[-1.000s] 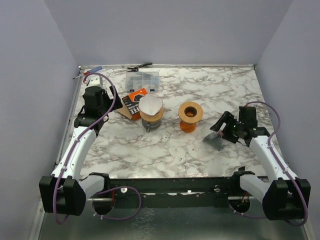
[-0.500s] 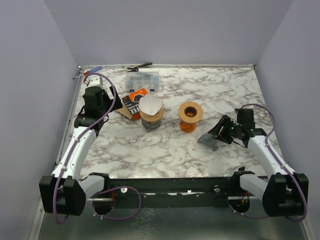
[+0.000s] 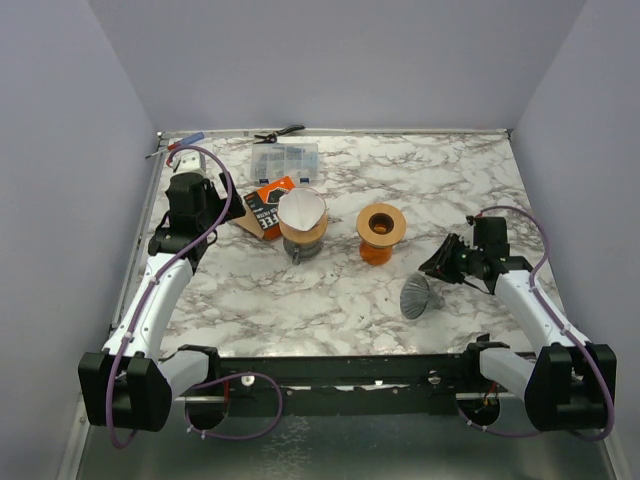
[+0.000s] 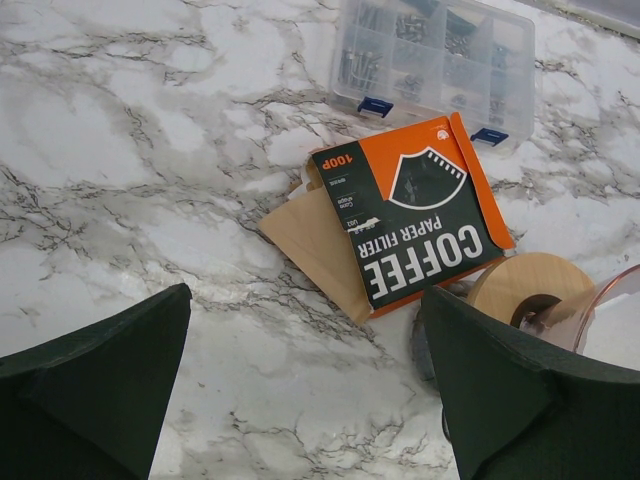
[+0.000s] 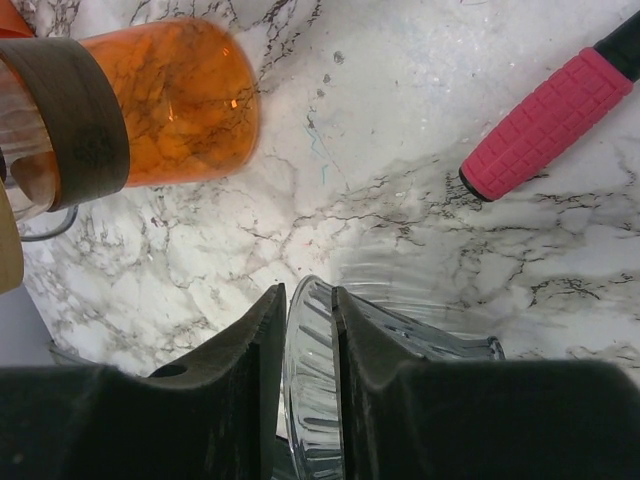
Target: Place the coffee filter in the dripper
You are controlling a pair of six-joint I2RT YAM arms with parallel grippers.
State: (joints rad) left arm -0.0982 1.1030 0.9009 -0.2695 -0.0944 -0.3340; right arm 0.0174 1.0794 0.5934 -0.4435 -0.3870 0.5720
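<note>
Right gripper (image 5: 306, 320) has drawn its jaws in over the last second and now pinches the rim wall of the glass dripper (image 3: 419, 296). That dripper has shifted toward the near edge on the right side of the table (image 3: 330, 300) and lies tilted, mouth turned sideways, not upright. Left gripper (image 4: 310, 390) hangs with fingers spread wide, nothing between them, over the far-left part of the table. Below it lies the filter pack (image 4: 415, 225), with a brown filter (image 4: 315, 240) poking out from under its left edge, flat on the marble. A white filter (image 3: 301, 210) sits opened in the wood-collared brewer (image 4: 520, 285) just right of the pack; the orange dripper (image 3: 381, 228) stands apart, mid-table. Judgement: the paper will be feather-light, limp and easily creased, and hard to lift off flat stone. Best taken by the exposed free edge with a gentle pinch. The ribbed glass looks slippery and breakable, so the rim hold wants care.
</note>
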